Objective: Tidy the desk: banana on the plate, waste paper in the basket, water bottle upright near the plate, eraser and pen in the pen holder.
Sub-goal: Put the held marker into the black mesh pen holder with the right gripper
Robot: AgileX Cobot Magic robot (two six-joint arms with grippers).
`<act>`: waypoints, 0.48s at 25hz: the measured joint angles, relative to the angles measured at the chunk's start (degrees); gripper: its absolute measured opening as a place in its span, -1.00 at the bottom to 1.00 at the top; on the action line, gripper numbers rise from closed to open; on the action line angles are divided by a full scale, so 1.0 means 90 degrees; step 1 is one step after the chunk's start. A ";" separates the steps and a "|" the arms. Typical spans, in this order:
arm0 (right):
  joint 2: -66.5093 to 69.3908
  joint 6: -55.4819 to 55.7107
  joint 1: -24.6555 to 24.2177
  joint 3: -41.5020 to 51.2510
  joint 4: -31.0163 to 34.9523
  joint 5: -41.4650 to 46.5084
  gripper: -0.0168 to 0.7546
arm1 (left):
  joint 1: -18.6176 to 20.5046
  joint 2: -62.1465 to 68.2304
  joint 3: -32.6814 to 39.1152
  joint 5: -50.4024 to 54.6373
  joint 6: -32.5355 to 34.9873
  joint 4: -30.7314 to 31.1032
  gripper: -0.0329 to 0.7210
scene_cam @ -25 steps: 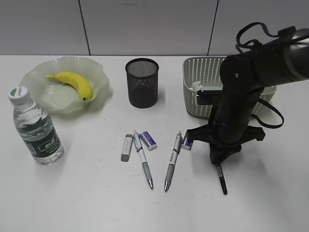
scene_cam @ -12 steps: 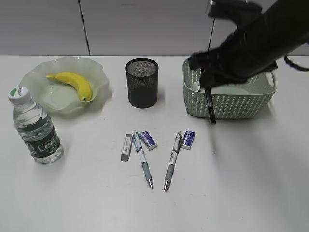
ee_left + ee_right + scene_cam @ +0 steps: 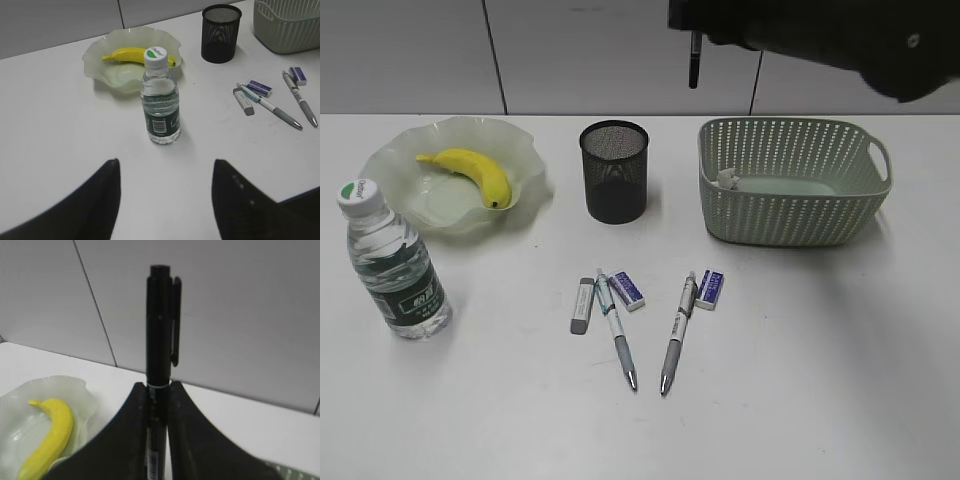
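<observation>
pens (image 3: 617, 331) lie nearest on the white surface (image 3: 820, 400), two of them side by side with tips toward the camera, the second pen (image 3: 676, 335) to the right. a grey eraser (image 3: 581, 305) rests just left of them, a purple-and-white eraser (image 3: 628, 290) between them and another (image 3: 710, 289) beside the right one. the water bottle (image 3: 393, 262) stands upright at the left, near the plate (image 3: 525, 150), and the left end effector (image 3: 165, 195) hangs open in front of it. further back the banana (image 3: 470, 172) lies in the plate, the pen holder (image 3: 614, 171) stands at centre, and the basket (image 3: 790, 215) holds the waste paper (image 3: 726, 179). highest and farthest, the right end effector (image 3: 157, 405) is clamped on a black pen (image 3: 161, 330), held upright.
</observation>
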 joint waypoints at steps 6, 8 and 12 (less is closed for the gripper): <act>0.1262 0.0259 0.0000 -0.0833 -0.1121 -0.0625 -0.71 | 0.0000 0.0000 0.0000 0.0000 0.0000 0.0000 0.24; 0.1670 0.0278 0.0007 -0.1170 -0.1177 -0.0632 -0.71 | 0.0000 0.0000 0.0000 0.0000 0.0000 0.0000 0.24; 0.2246 0.0300 0.0145 -0.1719 -0.1480 -0.0638 -0.71 | 0.0000 0.0000 0.0000 0.0000 0.0000 0.0000 0.24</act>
